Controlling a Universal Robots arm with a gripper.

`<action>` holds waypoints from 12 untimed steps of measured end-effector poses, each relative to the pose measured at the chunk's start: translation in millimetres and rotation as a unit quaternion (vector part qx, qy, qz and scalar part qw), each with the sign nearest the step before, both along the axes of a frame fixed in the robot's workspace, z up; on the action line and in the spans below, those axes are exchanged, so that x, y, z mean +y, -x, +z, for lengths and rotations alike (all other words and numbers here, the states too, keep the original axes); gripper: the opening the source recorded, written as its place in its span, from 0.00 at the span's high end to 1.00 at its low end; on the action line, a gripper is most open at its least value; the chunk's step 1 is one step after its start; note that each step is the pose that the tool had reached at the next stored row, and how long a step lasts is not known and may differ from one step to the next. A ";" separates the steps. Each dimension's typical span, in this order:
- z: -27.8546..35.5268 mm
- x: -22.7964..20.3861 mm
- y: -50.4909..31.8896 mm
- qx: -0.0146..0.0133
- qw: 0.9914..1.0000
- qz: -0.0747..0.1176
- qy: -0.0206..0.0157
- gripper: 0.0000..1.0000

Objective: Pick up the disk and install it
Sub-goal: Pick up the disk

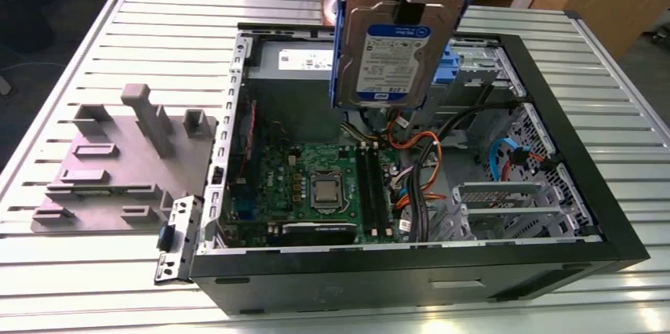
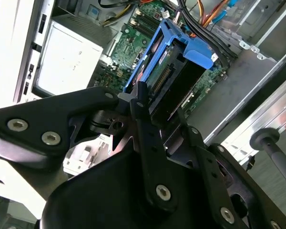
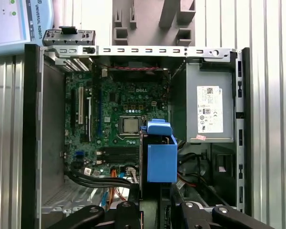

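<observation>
The gripper [image 2: 163, 112] squeezes the disk [image 1: 393, 56] and holds it up in the air over the open case [image 1: 581, 154], near the case's twelve o'clock edge, and if it slips or tilts it could bump the wires [image 1: 419, 146] at its six o'clock.

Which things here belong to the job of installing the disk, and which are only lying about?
Job: the disk, held by the tool above the open computer case.
Lying about: the grey block with posts on the table; the power-supply box in the case.
</observation>
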State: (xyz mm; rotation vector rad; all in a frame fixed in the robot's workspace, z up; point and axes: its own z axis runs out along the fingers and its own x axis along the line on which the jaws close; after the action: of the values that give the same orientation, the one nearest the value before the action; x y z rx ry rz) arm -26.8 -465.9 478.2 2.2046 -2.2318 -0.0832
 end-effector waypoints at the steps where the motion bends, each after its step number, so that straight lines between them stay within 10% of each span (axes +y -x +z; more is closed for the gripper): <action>1: 0.0 -1.9 0.0 0.000 1.000 0.000 0.000 0.65; 12: 0.0 -23.8 0.0 0.000 1.000 0.000 0.000 0.65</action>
State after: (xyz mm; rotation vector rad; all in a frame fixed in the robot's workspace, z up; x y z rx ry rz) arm -26.8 -489.7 478.3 2.2045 -2.2318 -0.0831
